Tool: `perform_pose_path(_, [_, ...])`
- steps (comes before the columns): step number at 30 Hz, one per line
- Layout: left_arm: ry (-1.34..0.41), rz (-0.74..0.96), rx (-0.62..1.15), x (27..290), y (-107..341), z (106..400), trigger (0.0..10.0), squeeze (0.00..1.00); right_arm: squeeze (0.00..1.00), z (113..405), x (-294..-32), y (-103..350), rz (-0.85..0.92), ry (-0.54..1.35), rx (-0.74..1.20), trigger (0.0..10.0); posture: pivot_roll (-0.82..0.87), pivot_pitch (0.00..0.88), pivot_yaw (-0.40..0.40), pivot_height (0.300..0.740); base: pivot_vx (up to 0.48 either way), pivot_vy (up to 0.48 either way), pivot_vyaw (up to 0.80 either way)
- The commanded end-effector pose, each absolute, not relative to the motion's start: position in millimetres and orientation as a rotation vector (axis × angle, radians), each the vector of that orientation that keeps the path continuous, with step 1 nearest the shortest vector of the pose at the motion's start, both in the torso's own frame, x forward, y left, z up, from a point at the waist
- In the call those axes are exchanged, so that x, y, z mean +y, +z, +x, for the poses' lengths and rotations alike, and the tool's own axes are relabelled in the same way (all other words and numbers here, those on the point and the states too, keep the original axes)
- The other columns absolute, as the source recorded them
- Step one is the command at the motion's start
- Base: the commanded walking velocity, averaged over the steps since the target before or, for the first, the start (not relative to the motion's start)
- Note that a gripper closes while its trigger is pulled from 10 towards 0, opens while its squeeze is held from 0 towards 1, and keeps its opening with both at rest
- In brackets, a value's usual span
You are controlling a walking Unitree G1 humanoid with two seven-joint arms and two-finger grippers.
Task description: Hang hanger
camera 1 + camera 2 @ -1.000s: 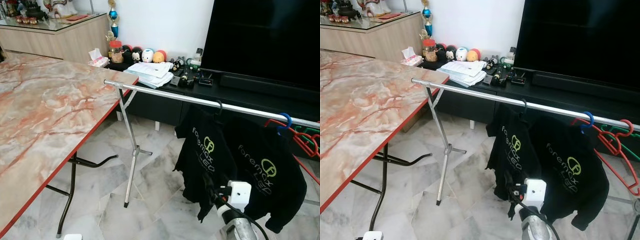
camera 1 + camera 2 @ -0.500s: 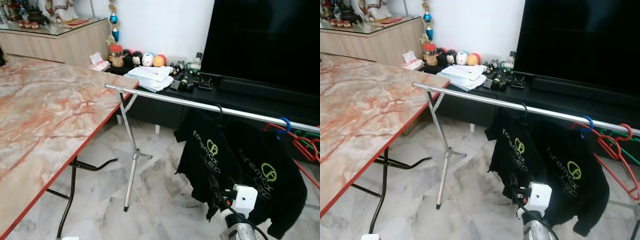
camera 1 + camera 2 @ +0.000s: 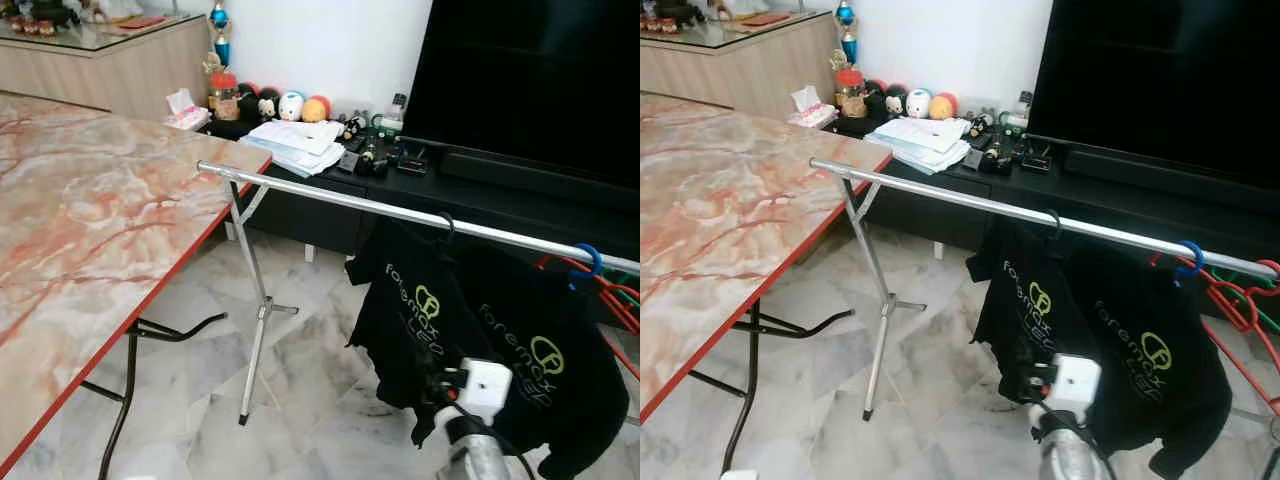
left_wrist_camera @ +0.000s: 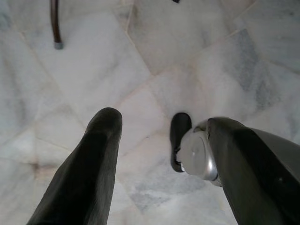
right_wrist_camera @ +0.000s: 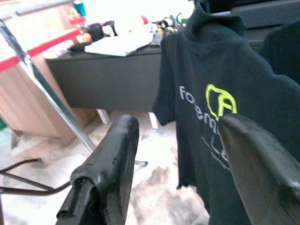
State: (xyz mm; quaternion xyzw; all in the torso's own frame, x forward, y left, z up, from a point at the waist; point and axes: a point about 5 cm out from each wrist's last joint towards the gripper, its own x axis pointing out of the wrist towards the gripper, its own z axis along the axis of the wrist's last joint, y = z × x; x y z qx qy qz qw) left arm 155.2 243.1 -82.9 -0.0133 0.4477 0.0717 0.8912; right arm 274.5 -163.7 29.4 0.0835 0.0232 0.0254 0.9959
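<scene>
Hanger, black hook (image 3: pixel 441 222), on clothes rail (image 3: pixel 330 198) right of marble counter (image 3: pixel 90 220), carrying black T-shirt (image 3: pixel 415 315) | right gripper (image 5: pixel 178 154) fingers wide, empty, near shirt | left gripper (image 4: pixel 161 154) fingers wide over floor (image 4: pixel 154 61)

right claw (image 5: pixel 176 154) raised, agape; left claw (image 4: pixel 161 154) down, agape
</scene>
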Motion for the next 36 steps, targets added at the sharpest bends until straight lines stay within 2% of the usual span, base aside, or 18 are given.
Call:
perform_pose_path(1, [0.156,-0.032,0.939,243,-84,154,10.0,0.0,0.0,273,-170,30,0.159,0.036,0.043,10.0,0.01,0.016,-0.002,0.74,0.0,0.0,0.0])
perform_pose_path(27, [0.161,-0.034,0.948,243,-85,150,10.0,0.0,0.0,284,-168,44,0.172,0.041,-0.02,10.0,0.0,0.02,-0.003,0.74,0.303,0.0,0.0])
perform_pose_path(36, [0.155,-0.029,0.948,243,-85,150,10.0,0.0,0.0,276,-175,61,0.158,0.037,-0.105,10.0,0.0,0.026,-0.001,0.74,0.0,0.0,0.0])
